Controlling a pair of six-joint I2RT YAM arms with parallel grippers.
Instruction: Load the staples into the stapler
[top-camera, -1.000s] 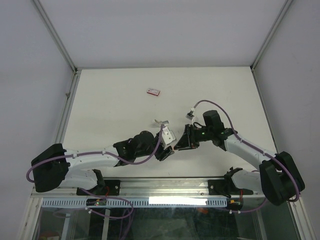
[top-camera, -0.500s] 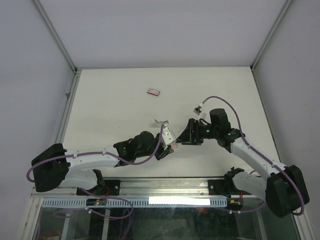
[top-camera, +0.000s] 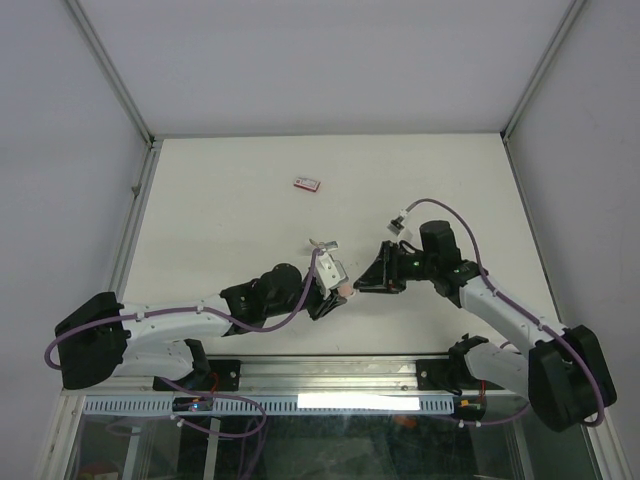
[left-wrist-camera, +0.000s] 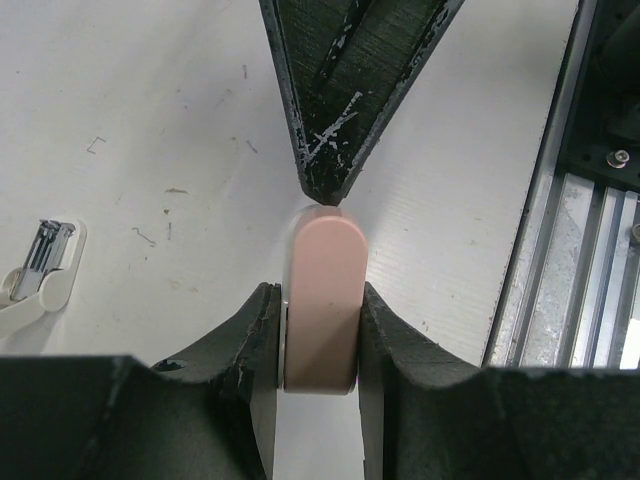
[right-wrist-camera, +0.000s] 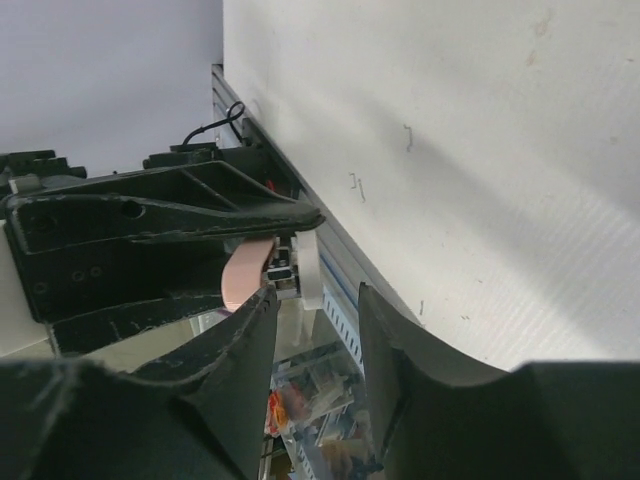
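A small pink and white stapler (left-wrist-camera: 322, 300) hangs well above the table, my left gripper (left-wrist-camera: 318, 292) shut on its pink arm. A separate white piece with a metal magazine (left-wrist-camera: 40, 262) lies on the table to the left. In the top view the stapler (top-camera: 336, 272) sits between both grippers at the table's near middle. My right gripper (right-wrist-camera: 318, 295) is open, its tips at the stapler's end (right-wrist-camera: 310, 268) without clamping it. One right fingertip (left-wrist-camera: 325, 165) points down at the pink arm's tip. The small red staple box (top-camera: 307, 183) lies far back. Some loose staples show.
The metal rail (left-wrist-camera: 575, 290) at the table's near edge runs close beside the held stapler. Side frame posts (top-camera: 135, 215) border the white table (top-camera: 230, 220). Stray bent staples (right-wrist-camera: 357, 184) dot the surface.
My right arm swung its wrist back and right, and its jaws widened, then narrowed, staying at the stapler's tip. The left gripper keeps its hold and shifted slightly left.
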